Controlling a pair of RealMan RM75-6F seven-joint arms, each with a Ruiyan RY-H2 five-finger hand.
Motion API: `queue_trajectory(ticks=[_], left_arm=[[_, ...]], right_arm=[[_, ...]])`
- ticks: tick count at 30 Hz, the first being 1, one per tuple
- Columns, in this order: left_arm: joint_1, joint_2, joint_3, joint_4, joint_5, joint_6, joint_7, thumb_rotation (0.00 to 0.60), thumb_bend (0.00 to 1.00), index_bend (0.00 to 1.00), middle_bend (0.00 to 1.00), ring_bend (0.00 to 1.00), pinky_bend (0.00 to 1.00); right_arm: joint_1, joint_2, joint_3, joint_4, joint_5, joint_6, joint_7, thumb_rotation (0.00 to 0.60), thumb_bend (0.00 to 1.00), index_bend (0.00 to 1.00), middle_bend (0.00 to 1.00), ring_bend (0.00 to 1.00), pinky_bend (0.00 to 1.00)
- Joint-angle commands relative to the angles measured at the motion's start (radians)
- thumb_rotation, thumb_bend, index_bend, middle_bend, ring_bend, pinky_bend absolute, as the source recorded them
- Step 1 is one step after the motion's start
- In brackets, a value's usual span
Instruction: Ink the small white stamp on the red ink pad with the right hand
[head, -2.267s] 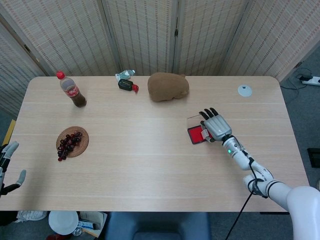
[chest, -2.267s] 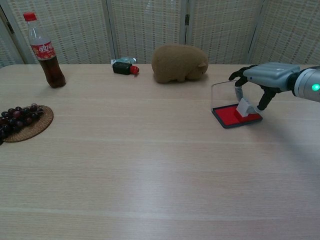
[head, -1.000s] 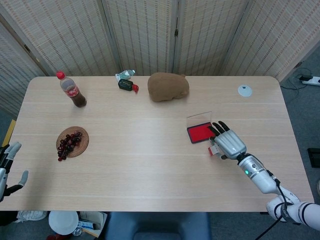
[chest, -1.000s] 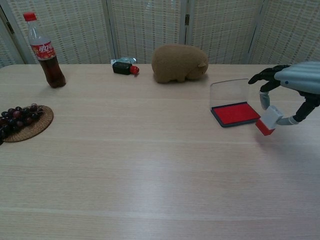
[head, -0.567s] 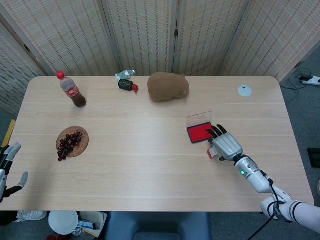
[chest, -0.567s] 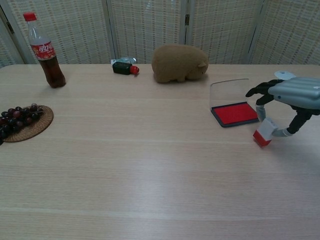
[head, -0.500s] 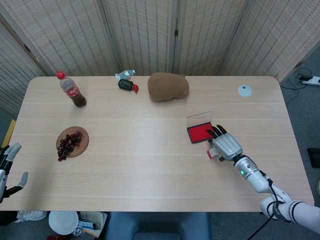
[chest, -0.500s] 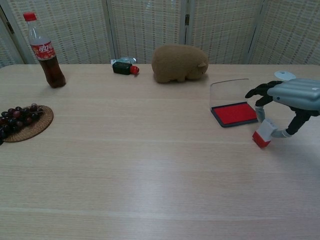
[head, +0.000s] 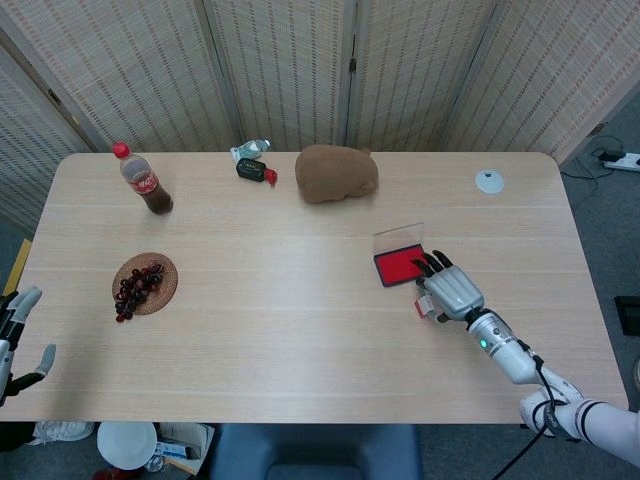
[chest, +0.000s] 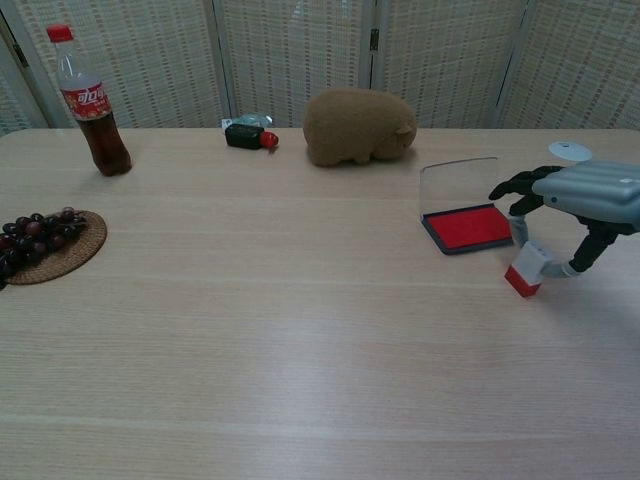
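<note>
Right hand around white stamp, beside ink pad

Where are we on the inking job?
Inking looks done: the stamp shows a red face and sits off the ink pad, down near the table beside it. In hand: the right hand holds the stamp pinched at its side. The pad's clear lid stands open. Left: nothing on the inking itself, at most letting go. The left hand hangs idle off the table edge.
</note>
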Motion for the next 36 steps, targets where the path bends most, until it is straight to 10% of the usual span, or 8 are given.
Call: queue_trajectory(ticks=[1,21,28,36], left_arm=[[0.000,0.000,-0.001,0.000,-0.002,0.000,-0.001,0.600,0.43,0.00,0.00,0.00,0.00],[0.003,0.000,-0.006,0.007,-0.005,0.008,-0.009,0.600,0.43,0.00,0.00,0.00,0.00],[0.001,-0.004,-0.011,0.006,-0.015,0.000,0.004,0.600,0.43,0.00,0.00,0.00,0.00],[0.002,-0.005,-0.009,-0.011,-0.010,0.001,0.040,0.600,0.43,0.00,0.00,0.00,0.00]], right_arm=[[0.003,0.012,0.000,-0.010,-0.005,-0.006,0.018,0.600,0.25,0.51,0.06,0.00,0.00],[-0.002,0.112,0.007,-0.116,-0.042,0.028,0.106,0.600,0.19,0.14,0.02,0.00,0.00],[-0.134,0.242,-0.013,-0.274,-0.125,0.297,0.126,0.600,0.18,0.14,0.02,0.00,0.00],[-0.384,0.178,-0.060,-0.123,-0.149,0.639,0.164,0.600,0.16,0.14,0.01,0.00,0.00]])
